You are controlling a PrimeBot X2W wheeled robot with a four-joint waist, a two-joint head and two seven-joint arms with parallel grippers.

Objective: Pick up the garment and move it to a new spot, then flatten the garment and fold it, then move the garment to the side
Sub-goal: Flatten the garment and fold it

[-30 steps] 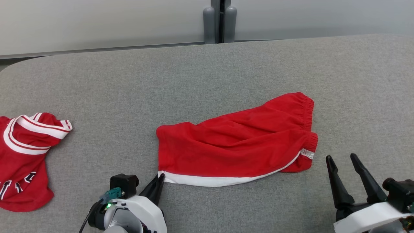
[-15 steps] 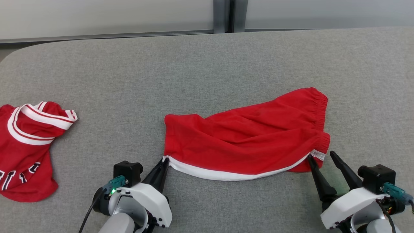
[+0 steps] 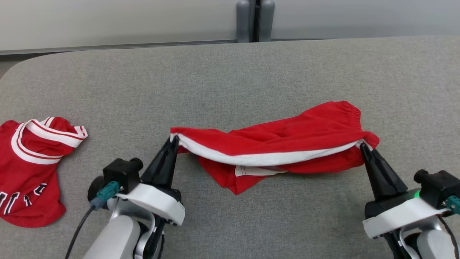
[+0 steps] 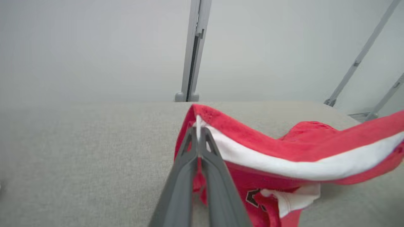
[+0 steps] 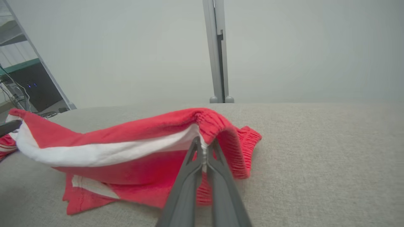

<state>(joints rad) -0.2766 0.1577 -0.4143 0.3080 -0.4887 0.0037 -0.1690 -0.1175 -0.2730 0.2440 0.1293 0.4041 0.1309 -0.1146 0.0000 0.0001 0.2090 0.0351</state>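
Fingers of our left gripper (image 3: 174, 140) were pressed together on the shorts (image 3: 287, 135), pinching the left end of their white trim (image 3: 266, 158). Those of our right gripper (image 3: 363, 145) were pinched shut on the trim's other end, just beside the elastic waistband (image 3: 354, 111). Between our two grips the trimmed edge hung off the table (image 3: 230, 72), sagging a little in the middle.

Below that edge the red cloth dropped in loose folds to the table, with a point of it reaching toward us and a white patch showing under the trim. The waistband end lay bunched on the table beyond our right gripper. In the left wrist view a dark printed mark showed on the cloth under the edge; we could not read it.

The shorts sat in the middle of the table, slightly to our right. A second red garment, a jersey (image 3: 28, 172) with white stripes, lay crumpled at the table's left edge, well apart from the shorts. A grey post (image 3: 255, 18) stood against the pale wall (image 3: 107, 21) beyond the table's far edge.
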